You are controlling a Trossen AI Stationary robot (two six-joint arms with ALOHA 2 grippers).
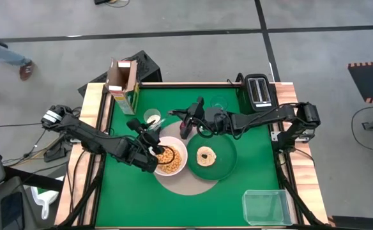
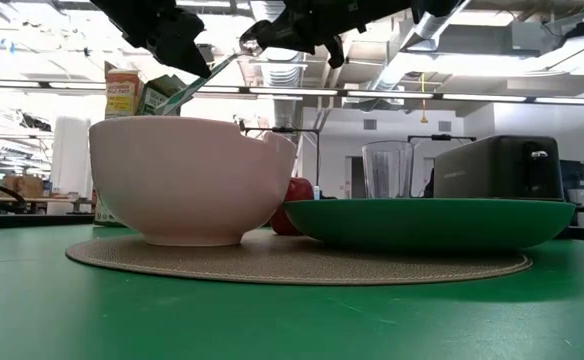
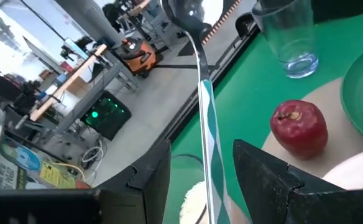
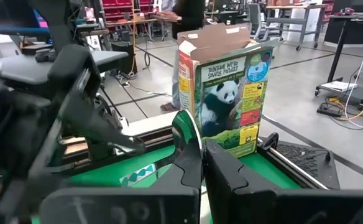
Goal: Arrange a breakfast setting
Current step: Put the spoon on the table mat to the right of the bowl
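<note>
- Overhead, I can barely make out the spoon (image 1: 156, 125): it is a thin line between both arms, above the white bowl (image 1: 168, 157).
- My left end effector (image 1: 149, 142) is part open around the spoon's handle; the right end effector (image 1: 181, 115) is pinched shut on the spoon's bowl end.
- From surface level, the white bowl hides most of the small red fruit (image 2: 296, 200); only a sliver shows beside the dark-green plate (image 2: 432, 220).
- Bowl, holding cereal, and plate, carrying the small bagel (image 1: 205, 155), sit together on the round tan mat (image 1: 190, 185).
- Around them: cereal box (image 1: 122, 84) at the far left corner, black toaster (image 1: 259, 90) far right, a glass (image 3: 287, 34) near the fruit, clear plastic tub (image 1: 266, 206) near right.
- Green surface (image 1: 129, 198) lies open along the near left.
</note>
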